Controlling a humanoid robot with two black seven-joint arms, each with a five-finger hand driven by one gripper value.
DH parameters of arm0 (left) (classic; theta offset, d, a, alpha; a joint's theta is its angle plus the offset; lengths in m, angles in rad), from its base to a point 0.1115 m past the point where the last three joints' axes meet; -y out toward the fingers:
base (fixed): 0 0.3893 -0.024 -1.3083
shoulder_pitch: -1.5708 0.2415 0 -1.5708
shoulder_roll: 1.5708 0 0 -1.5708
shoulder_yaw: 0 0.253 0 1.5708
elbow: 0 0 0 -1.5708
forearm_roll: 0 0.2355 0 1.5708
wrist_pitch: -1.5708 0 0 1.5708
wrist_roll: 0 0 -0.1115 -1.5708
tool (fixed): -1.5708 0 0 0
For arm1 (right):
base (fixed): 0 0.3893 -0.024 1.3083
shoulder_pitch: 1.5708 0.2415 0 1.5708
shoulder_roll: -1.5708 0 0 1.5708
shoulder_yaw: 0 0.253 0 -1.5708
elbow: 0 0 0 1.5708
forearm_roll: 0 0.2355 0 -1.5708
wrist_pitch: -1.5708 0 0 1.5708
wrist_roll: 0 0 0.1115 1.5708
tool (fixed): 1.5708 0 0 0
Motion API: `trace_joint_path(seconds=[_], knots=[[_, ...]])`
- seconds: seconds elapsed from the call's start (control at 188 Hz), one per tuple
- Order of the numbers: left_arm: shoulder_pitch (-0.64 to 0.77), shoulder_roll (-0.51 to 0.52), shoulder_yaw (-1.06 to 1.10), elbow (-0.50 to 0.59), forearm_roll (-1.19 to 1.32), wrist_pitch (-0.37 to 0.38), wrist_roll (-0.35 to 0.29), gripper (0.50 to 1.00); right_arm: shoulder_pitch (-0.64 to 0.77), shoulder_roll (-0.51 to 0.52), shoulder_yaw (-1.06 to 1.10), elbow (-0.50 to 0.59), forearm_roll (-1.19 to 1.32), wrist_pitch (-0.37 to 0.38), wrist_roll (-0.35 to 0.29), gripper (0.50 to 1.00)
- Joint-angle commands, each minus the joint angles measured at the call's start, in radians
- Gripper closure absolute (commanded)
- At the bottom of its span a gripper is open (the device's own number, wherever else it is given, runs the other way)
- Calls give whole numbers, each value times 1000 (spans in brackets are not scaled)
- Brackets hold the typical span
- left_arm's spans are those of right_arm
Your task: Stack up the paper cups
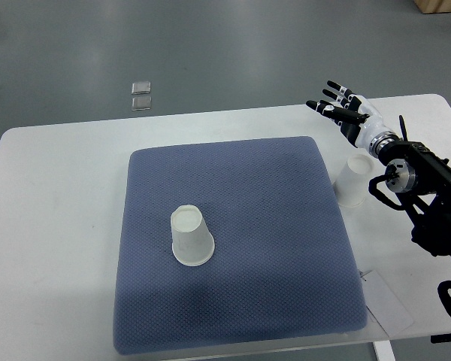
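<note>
One white paper cup (191, 236) stands upside down on the blue mat (233, 241), left of its middle. A second white paper cup (352, 180), also upside down, stands on the white table just off the mat's right edge. My right hand (338, 109) hovers above and behind that second cup, at the table's far right, with fingers spread and holding nothing. Its arm comes in from the right edge and passes right beside the second cup. The left arm is not visible.
The white table (52, 226) has bare surface left of the mat. A sheet of paper (387, 301) lies at the table's near right corner. Two small clear squares (141, 95) lie on the floor beyond the table.
</note>
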Motion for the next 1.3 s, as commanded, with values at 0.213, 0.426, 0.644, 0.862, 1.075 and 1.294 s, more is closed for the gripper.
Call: trace_joint_path(seconds=[0.213, 0.426, 0.644, 0.862, 1.075, 1.294], knots=[[2, 0, -1, 12, 0, 0, -5, 500, 0, 2, 0, 0, 0, -2, 0, 566], [0, 0, 0, 8, 0, 0, -5, 500, 0, 1, 6, 0, 2, 0, 0, 566], [0, 0, -1, 12, 0, 0, -5, 500, -3, 9, 9, 2, 2, 6, 0, 566], [0, 0, -1, 9, 0, 0, -5, 500, -1, 9, 12, 2, 2, 0, 2, 566], [0, 0, -1, 11, 0, 0, -5, 500, -1, 9, 14, -5, 2, -2, 2, 566], [0, 0, -1, 11, 0, 0, -5, 500, 0, 9, 15, -5, 2, -2, 6, 568]])
